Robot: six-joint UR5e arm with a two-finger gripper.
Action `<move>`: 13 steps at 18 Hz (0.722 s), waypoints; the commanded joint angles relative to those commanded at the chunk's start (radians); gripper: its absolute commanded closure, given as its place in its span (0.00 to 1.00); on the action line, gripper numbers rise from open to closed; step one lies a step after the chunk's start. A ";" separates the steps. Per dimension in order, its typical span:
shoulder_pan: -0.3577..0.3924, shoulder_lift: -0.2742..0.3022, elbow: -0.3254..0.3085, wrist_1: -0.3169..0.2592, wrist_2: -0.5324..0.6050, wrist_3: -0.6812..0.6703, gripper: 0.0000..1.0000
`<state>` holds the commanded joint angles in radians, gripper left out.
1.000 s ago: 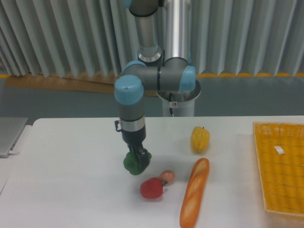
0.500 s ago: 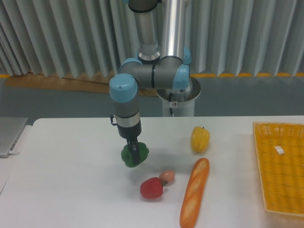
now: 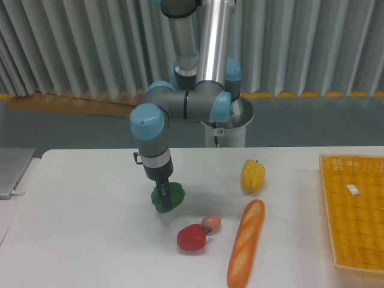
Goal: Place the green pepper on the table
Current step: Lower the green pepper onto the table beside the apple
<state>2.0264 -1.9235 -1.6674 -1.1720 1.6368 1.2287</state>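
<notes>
The green pepper [image 3: 174,195] is a small glossy dark-green lump near the middle of the white table [image 3: 78,228]. My gripper [image 3: 164,198] comes straight down onto it, its dark fingers shut on the pepper. I cannot tell whether the pepper touches the tabletop; a faint shadow lies just below it.
A red pepper [image 3: 191,237] and a small pinkish item [image 3: 211,223] lie just right of and in front of the gripper. A baguette [image 3: 246,242] lies further right, a yellow pepper [image 3: 252,175] behind it. A yellow woven basket [image 3: 355,216] sits at the right edge.
The arm has carried the green pepper to the left and slightly back, away from the red pepper. The grip on it has not changed.
</notes>
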 joint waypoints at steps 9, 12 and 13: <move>-0.015 -0.020 0.006 0.034 0.002 -0.002 0.41; -0.017 -0.025 0.003 0.043 0.002 -0.003 0.35; -0.017 -0.025 0.003 0.043 0.002 -0.003 0.13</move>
<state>2.0095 -1.9482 -1.6644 -1.1290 1.6383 1.2257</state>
